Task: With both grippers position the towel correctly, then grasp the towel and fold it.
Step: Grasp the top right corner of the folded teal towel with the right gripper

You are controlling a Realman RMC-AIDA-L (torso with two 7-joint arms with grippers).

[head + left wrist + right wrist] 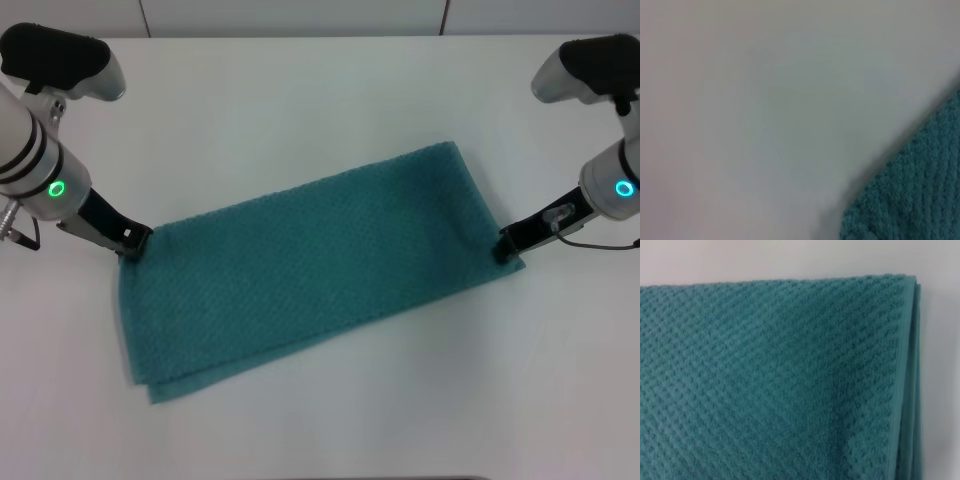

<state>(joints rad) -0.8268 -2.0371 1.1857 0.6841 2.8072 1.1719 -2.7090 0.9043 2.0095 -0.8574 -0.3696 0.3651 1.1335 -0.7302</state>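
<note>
Left claw (133,240), right claw (507,247) at towel (310,265) corners.

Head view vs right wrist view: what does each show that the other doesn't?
Only the head view shows both arms: the left gripper at the towel's far left corner, the right gripper at its right end, and the whole towel lying diagonally, flat, in layers. Only the right wrist view shows close detail: the waffle texture and the stacked layer edges at one corner. Both show the teal towel on the white table.
</note>
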